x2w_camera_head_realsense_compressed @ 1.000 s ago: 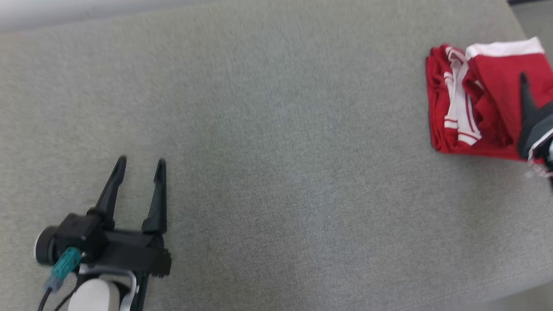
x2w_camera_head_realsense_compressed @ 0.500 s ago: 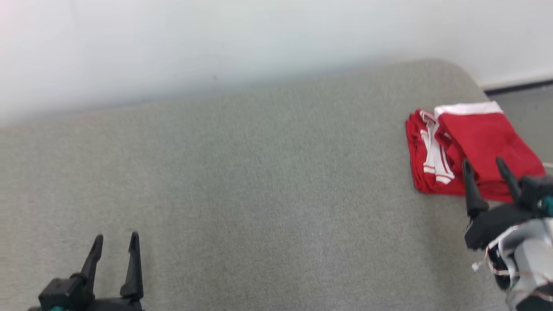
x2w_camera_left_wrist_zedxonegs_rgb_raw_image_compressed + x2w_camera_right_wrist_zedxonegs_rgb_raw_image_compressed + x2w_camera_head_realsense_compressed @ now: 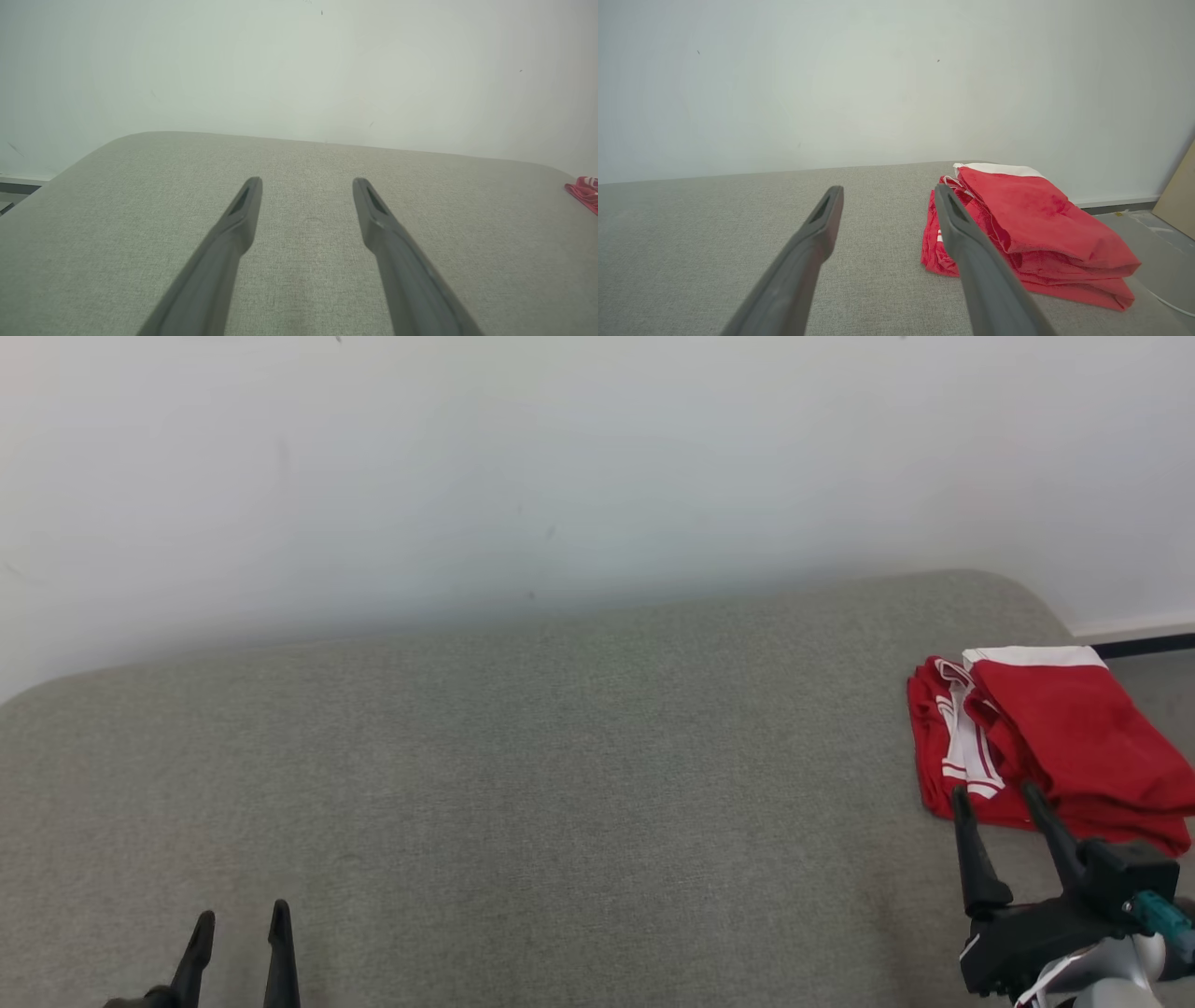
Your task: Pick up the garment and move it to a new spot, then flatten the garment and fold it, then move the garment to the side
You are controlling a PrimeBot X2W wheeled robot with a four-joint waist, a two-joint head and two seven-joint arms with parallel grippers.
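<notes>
Red garment (image 3: 1064,737) with white trim lies folded at the right end of the grey cushioned bench (image 3: 560,784), so you may judge the task nearly finished; your right gripper (image 3: 991,791) hangs wide and empty near it; your left gripper (image 3: 242,911), also wide, sits well apart.

A bare, plain room: grey fabric-covered surface (image 3: 560,756) against a white wall (image 3: 560,476).

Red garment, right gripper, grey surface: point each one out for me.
red garment (image 3: 1074,737), head view, its folded top layer.
right gripper (image 3: 992,791), head view, midway between its fingertips.
grey surface (image 3: 560,784), head view, bare fabric at centre.
</notes>
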